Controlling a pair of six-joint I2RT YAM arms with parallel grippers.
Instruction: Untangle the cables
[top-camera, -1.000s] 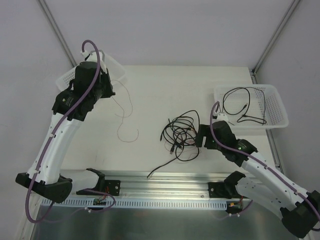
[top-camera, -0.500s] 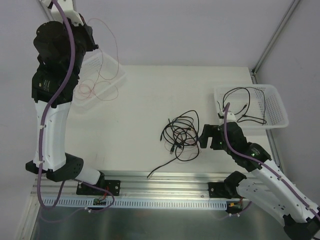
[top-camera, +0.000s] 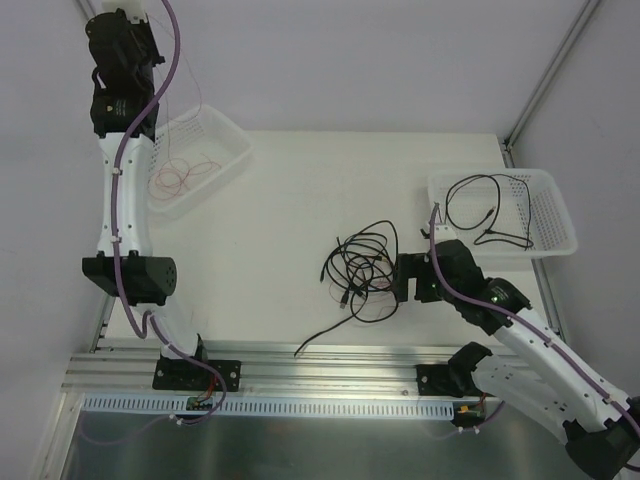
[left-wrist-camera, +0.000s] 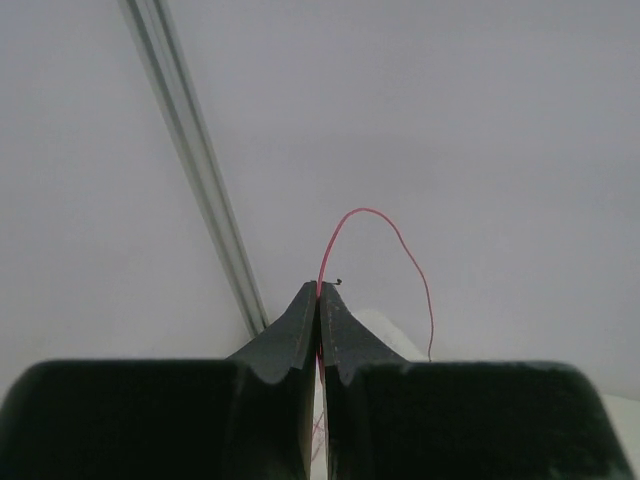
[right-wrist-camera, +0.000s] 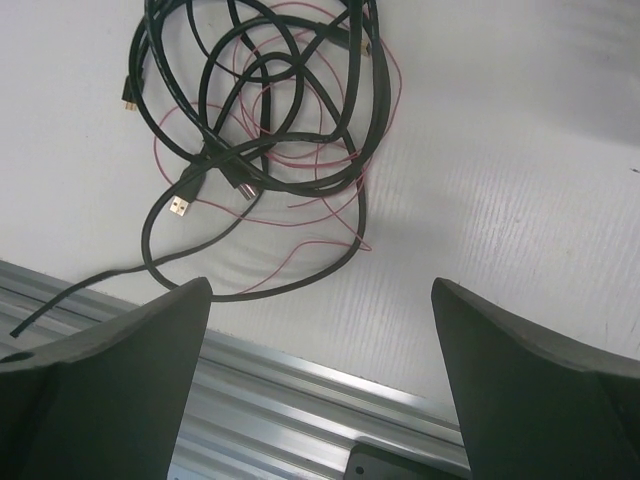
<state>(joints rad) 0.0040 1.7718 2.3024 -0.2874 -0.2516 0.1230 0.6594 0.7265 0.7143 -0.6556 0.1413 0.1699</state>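
The tangle (top-camera: 362, 270) of black cables and thin red strands lies a little right of the middle of the table (top-camera: 300, 190). Open white surface stretches from it to the far edge and away to the left. One loose black strand (top-camera: 318, 342) trails out of the tangle toward the near edge and ends over the aluminium rail (top-camera: 330, 362) running along that edge. The right gripper (top-camera: 405, 277) hangs just beside the tangle on its right, jaws spread wide and holding nothing. In the wrist view its fingers (right-wrist-camera: 120, 370) frame bare table and the rail, and the tangle's gold-tipped connectors lie ahead of them, touching neither. Farther right of the tangle, a white basket (top-camera: 555, 215) sits at the table's right edge with a black cable (top-camera: 480, 205) looped inside it. Well to the left of the tangle and beyond it, a second basket (top-camera: 225, 135) sits at the far left corner, with coils of red wire (top-camera: 185, 172) in its bottom. The left gripper (left-wrist-camera: 320, 292) is raised high above that corner, far from the tangle, with its jaws pressed together on the red wire. The wire arcs up out of the tips and drops back down, and behind it are only the wall and a slanting metal frame post (left-wrist-camera: 195, 170).
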